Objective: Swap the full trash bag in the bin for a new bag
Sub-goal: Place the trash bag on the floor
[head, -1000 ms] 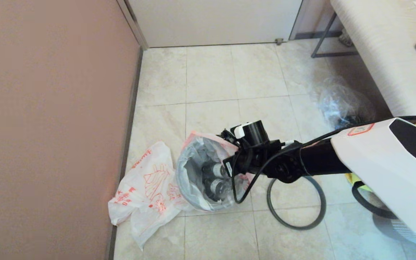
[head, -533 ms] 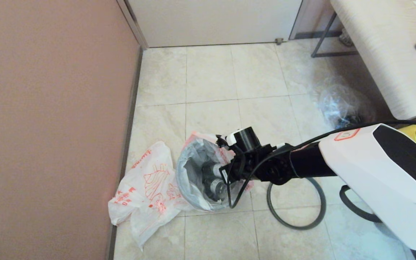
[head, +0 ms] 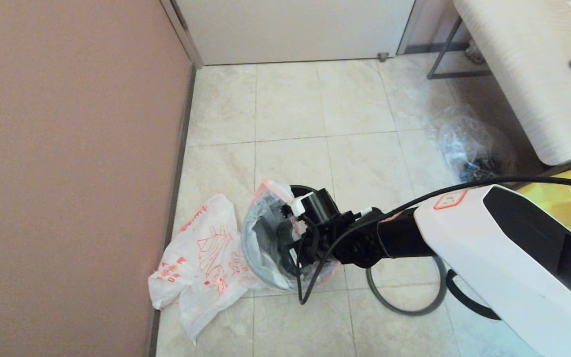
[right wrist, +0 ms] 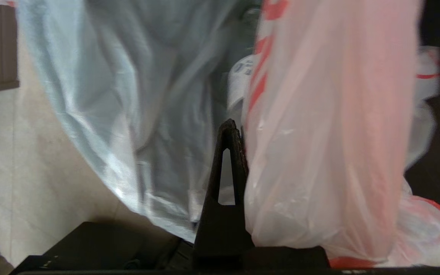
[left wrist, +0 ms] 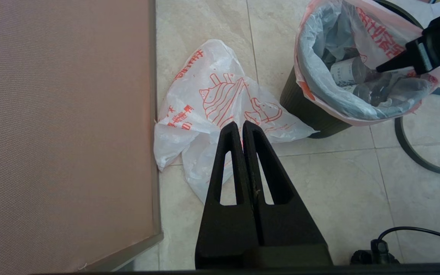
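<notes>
Bottles show through the thin white see-through full trash bag [head: 265, 233], which sits inside the small round black plastic bin [left wrist: 300, 105] on the tiled floor [head: 290, 109], its pink-red rim folded over the bin's edge. One white and black arm [head: 484, 243] reaches in from the right, stretched low over the bin's mouth. Its right gripper [right wrist: 233, 128] has its fingers pressed together on the pink rim of the full trash bag. A flat limp white new bag [head: 201, 258] with red drawings lies on the floor just beside the bin, by the brown wall [head: 67, 173]. A left gripper [left wrist: 241, 128] hangs above the new bag, fingers closed on nothing
</notes>
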Robot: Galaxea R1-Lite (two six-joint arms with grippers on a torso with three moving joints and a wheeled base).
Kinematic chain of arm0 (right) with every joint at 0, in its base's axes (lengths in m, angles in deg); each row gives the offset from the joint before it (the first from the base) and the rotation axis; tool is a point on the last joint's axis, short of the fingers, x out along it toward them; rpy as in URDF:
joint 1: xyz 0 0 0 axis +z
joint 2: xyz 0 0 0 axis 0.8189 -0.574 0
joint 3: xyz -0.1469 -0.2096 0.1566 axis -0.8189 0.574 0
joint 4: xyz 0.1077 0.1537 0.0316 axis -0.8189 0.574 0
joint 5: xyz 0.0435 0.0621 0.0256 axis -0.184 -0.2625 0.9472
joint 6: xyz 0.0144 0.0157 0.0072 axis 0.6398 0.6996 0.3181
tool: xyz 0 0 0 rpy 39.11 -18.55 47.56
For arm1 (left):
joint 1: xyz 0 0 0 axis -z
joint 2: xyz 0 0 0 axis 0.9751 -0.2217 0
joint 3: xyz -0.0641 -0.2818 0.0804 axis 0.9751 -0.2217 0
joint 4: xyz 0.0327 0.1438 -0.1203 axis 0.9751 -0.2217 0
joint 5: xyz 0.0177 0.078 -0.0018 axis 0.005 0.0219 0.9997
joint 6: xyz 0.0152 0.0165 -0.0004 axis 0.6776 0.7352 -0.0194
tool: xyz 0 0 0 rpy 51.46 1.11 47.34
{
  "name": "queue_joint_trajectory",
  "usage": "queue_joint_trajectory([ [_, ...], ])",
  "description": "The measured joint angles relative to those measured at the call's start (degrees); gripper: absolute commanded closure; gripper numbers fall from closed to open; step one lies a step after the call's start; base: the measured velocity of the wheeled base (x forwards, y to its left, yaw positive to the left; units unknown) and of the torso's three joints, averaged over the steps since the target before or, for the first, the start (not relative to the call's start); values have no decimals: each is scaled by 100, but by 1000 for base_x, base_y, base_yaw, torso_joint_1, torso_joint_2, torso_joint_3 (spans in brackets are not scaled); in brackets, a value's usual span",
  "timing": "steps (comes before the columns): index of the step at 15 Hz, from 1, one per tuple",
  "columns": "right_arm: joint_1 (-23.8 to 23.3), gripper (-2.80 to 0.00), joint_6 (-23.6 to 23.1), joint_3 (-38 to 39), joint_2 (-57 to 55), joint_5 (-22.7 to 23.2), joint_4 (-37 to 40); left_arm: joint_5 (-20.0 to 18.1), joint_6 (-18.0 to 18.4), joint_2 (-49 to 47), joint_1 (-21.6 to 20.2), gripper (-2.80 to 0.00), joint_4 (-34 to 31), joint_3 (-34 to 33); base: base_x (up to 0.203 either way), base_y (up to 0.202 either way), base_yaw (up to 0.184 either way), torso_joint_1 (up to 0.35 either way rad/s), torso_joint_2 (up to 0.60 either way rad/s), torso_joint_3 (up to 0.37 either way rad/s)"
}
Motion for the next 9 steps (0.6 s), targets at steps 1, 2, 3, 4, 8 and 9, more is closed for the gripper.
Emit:
queue_joint_trajectory([
  [1, 54, 0, 9, -17, -19, 0, 5, -2, 0, 0, 0, 0, 0, 0, 0, 0, 0, 0, 0, 0],
  [2, 114, 0, 43, -19, -33, 0, 13, -5, 0, 0, 0, 0, 0, 0, 0, 0, 0, 0, 0, 0],
  [3, 174, 0, 86, -19, -38, 0, 58, -4, 0, 0, 0, 0, 0, 0, 0, 0, 0, 0, 0, 0],
  [4, 226, 0, 150, -19, -33, 0, 166, -7, 1, 0, 0, 0, 0, 0, 0, 0, 0, 0, 0, 0],
  [8, 367, 0, 414, 20, 126, 0, 414, -5, 0, 0, 0, 0, 1, 0, 0, 0, 0, 0, 0, 0],
  [9, 385, 0, 428, 28, 176, 0, 445, -5, 2, 0, 0, 0, 0, 0, 0, 0, 0, 0, 0, 0],
])
